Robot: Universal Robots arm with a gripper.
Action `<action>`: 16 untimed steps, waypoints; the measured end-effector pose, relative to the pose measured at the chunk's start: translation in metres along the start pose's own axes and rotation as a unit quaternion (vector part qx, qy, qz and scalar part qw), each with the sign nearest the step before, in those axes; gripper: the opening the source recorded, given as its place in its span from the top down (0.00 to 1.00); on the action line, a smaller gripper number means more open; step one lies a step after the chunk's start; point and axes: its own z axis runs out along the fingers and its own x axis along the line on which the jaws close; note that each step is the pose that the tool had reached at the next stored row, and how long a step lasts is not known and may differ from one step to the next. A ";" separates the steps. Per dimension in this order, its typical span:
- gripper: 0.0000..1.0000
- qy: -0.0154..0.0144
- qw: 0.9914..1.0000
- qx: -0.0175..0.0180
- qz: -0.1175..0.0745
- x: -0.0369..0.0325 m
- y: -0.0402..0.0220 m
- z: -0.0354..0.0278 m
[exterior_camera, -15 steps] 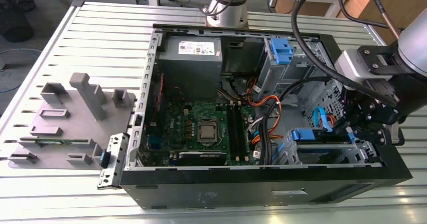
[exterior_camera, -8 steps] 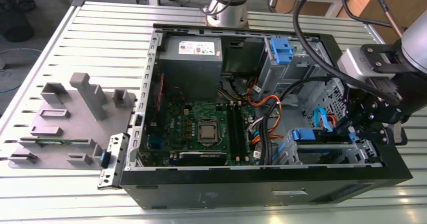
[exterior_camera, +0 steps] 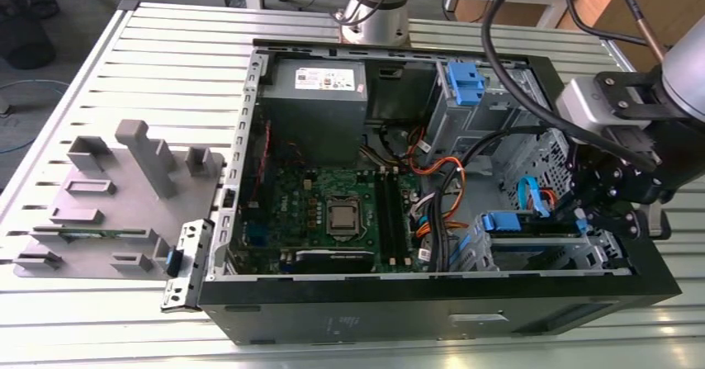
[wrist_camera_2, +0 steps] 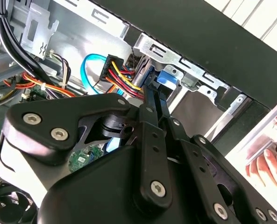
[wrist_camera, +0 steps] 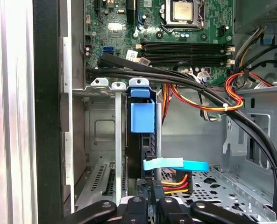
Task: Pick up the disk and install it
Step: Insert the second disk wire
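The disk (wrist_camera: 142,140) is being seen seated on edge in the drive cage (exterior_camera: 551,249) at the lower front corner of the open computer case (exterior_camera: 441,303), its long axis running down into the bay and its blue rail tab (wrist_camera: 142,116) pointing toward the motherboard (exterior_camera: 330,204). The gripper (exterior_camera: 612,212) is being held just above the cage at the exterior view's right, beside the blue data cable (wrist_camera: 175,164). Its claw is shut, but whether it is clamped on the disk cannot be told.
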 end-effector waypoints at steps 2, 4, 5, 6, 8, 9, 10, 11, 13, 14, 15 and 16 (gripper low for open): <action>0.84 0.000 1.000 0.000 0.000 0.0000 0.0008 0.0000; 0.84 0.000 1.000 0.000 0.000 0.0000 0.0013 0.0000; 0.84 0.000 1.000 0.000 0.000 0.0000 0.0016 0.0001; 0.84 0.000 1.000 0.000 0.000 0.0000 0.0020 0.0003; 0.84 0.000 1.000 0.000 0.000 0.0001 0.0025 0.0005; 0.84 0.000 1.000 0.000 0.000 0.0001 0.0028 0.0005; 0.84 0.000 1.000 0.000 0.000 0.0001 0.0028 0.0007; 0.84 0.000 1.000 0.000 0.000 0.0001 0.0028 0.0010; 0.84 0.000 1.000 0.000 0.000 0.0002 0.0030 0.0021; 0.84 0.000 1.000 0.000 0.000 0.0002 0.0030 0.0024; 0.84 0.000 1.000 0.000 0.000 0.0002 0.0030 0.0026; 0.84 0.000 1.000 0.000 0.000 0.0003 0.0030 0.0029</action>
